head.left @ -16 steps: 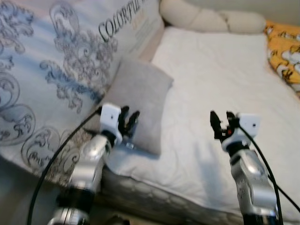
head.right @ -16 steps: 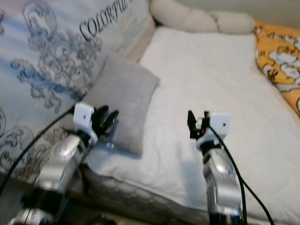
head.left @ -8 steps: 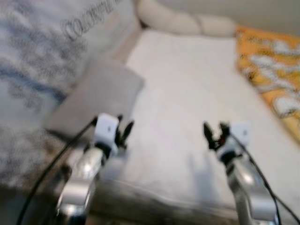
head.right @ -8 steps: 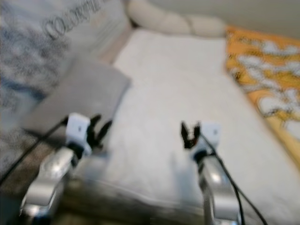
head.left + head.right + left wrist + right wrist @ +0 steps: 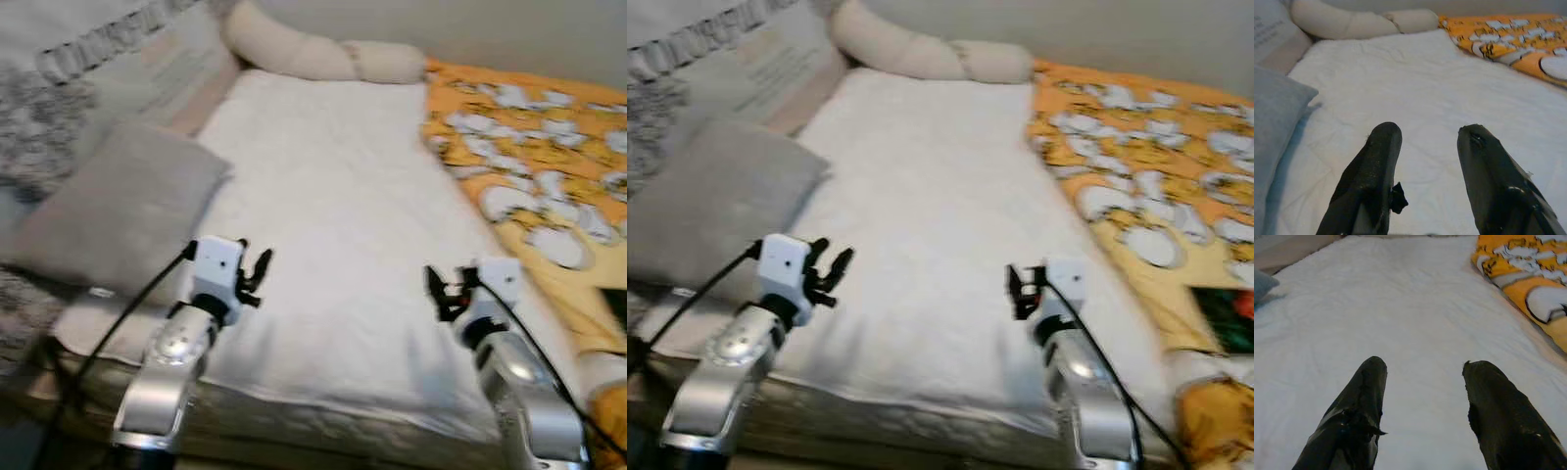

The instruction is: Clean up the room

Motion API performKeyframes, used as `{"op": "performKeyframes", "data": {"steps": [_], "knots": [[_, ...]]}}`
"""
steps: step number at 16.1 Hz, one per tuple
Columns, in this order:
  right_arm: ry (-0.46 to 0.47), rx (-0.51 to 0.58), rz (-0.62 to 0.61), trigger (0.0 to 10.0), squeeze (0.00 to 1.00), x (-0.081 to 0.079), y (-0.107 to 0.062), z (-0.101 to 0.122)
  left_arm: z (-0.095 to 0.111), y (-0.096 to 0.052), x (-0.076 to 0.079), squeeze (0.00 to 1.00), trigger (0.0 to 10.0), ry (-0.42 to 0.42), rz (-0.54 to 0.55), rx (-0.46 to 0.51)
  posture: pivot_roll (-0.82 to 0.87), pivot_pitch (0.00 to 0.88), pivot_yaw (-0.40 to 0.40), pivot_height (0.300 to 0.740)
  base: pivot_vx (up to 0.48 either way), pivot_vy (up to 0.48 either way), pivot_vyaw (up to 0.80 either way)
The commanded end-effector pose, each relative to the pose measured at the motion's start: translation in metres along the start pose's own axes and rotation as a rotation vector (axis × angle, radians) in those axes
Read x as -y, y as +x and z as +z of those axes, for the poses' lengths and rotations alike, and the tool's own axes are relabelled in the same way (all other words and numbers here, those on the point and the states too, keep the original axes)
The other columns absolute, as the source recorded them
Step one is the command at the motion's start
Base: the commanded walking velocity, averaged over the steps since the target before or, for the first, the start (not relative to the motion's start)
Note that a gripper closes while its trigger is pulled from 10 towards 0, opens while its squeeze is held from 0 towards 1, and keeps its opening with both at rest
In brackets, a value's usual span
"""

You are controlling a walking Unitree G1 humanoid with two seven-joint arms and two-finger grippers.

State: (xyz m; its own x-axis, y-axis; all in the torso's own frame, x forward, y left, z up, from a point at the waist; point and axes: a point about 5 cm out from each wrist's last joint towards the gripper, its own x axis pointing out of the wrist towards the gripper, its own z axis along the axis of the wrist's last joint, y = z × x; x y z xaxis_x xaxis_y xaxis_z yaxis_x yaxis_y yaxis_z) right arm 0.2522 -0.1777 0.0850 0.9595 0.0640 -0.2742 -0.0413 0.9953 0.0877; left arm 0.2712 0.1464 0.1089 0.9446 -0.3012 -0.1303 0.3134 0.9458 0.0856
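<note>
Bed: a white sheet [image 5: 333, 206] covers the mattress in front of the robot; this is the area to tidy.
Grey pillow: grey pillow [image 5: 113, 211] lies at the robot's left edge of the bed, partly over a patterned duvet [image 5: 59, 88].
Orange blanket: orange blanket [image 5: 534, 166] with white figures lies along the right side of the bed, spread out toward the near corner.
Bolster: a long cream bolster [image 5: 313, 57] lies across the head of the bed.
Left gripper: left gripper [image 5: 257, 274] hovers over the near part of the sheet, just beside the pillow; fingers parted, holding nothing.
Right gripper: right gripper [image 5: 443, 292] hovers over the sheet, near the blanket edge; fingers parted, holding nothing.
Step in hand: judged to be approach and selection; no item is yet engaged.
Procedure: settle the body first, since the head views are blurred; then lower one gripper onto a fabric edge and pinch a fold, not flat cloth.
Head views: show a dark object [image 5: 1225, 318] on the blanket at far right, too blurred to identify.
Wrist views: confirm the finger gaps and the empty sheet between them.
</note>
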Motion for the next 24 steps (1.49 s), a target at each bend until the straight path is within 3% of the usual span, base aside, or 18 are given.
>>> {"op": "performKeyframes", "data": {"steps": [1,12,14,24], "knots": [[-0.016,-0.013,-0.04,10.0,0.0,0.011,0.003,0.003,0.005,0.002,0.003,0.0,10.0,0.005,-0.002,0.01,-0.05,0.0,0.001,0.74,0.0,-0.48,0.0],[-0.019,-0.069,-0.029,10.0,0.0,0.009,0.013,-0.003,0.008,0.006,0.003,0.0,10.0,0.008,-0.001,-0.004,-0.05,0.0,0.008,0.74,0.0,-0.48,0.0],[-0.018,-0.07,-0.023,10.0,0.0,0.007,0.015,-0.003,0.008,0.008,0.0,0.0,10.0,-0.052,0.019,-0.017,-0.05,0.0,0.01,0.74,0.0,0.0,0.0],[0.01,-0.086,0.02,10.0,0.0,-0.004,0.019,-0.004,0.01,0.009,-0.007,0.0,10.0,-0.061,-0.003,-0.011,-0.05,0.0,0.02,0.74,0.053,0.0,0.0]]}}
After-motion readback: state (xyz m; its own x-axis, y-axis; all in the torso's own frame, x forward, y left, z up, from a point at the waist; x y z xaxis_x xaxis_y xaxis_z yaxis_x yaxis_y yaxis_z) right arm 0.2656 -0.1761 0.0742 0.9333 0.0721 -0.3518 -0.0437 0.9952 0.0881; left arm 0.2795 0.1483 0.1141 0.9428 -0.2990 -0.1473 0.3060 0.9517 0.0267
